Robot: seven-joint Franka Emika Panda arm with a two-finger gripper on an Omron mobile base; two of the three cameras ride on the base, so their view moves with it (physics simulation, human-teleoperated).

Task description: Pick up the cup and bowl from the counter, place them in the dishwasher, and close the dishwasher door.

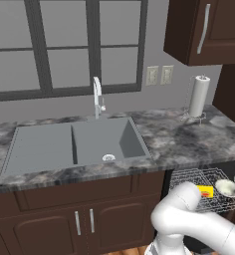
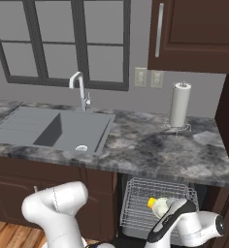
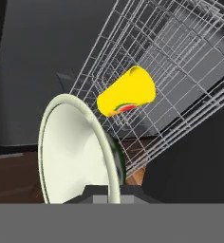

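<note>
At the lower right of your left base view, the dishwasher's wire rack point(image 1: 199, 185) stands pulled out beneath the marbled counter point(image 1: 189, 142), carrying the yellow cup point(image 1: 205, 191) with the pale bowl point(image 1: 227, 188) just beside it toward the frame's right edge. In your right base view the rack point(image 2: 150, 198) sits low and centre, the cup point(image 2: 151, 202) lying on it and the bowl point(image 2: 162, 207) touching the black-and-white hand. Your hand view puts the bowl point(image 3: 76, 152) large at lower left, seen rim-on, its edge pinched in the clenched gripper point(image 3: 107, 192), though the fingertips themselves are mostly hidden, so the exact contact is hard to judge. The cup point(image 3: 127, 91) lies on its side on the wires point(image 3: 180, 61) at centre. A paper-towel roll point(image 1: 199, 96) stands upright on the counter, upper right in your left base view; the grey sink point(image 1: 74, 144) fills the left.
</note>
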